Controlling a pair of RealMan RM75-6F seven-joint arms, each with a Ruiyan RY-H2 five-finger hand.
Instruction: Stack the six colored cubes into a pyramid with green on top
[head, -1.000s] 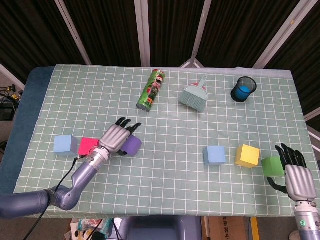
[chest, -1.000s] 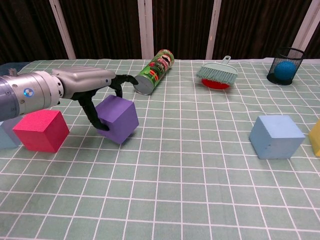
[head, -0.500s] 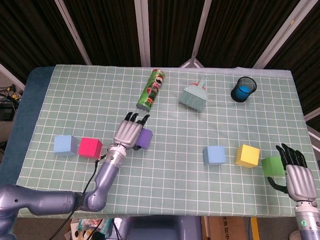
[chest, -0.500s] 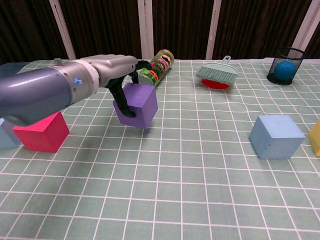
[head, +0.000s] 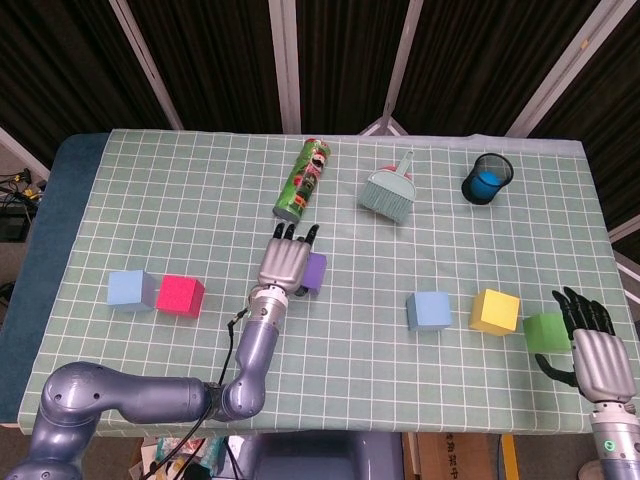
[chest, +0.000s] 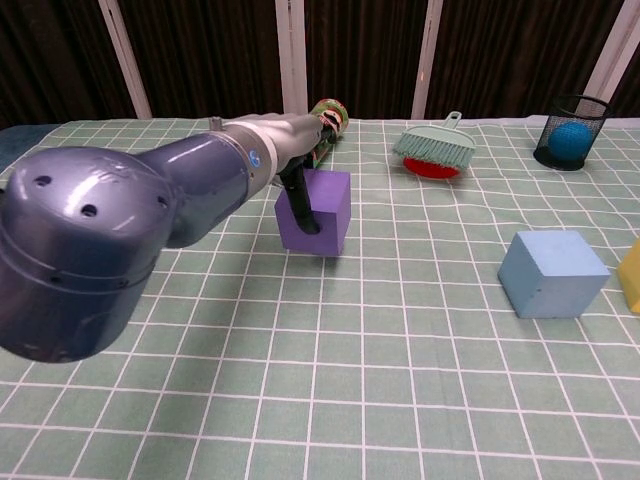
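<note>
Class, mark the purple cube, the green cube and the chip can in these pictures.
purple cube (chest: 322, 208): chest view, on its front face.
green cube (head: 543, 331): head view, on its top face.
chip can (head: 303, 179): head view, on the middle of its side.

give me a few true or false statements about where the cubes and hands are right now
1. The left hand holds the purple cube. True.
2. The green cube sits on top of the yellow cube. False: it rests on the table beside it.
3. The pink cube is next to a blue cube. True.
4. The right hand grips the green cube. False: it is open, holding nothing.
5. The chip can stands upright. False: it lies on its side.
</note>
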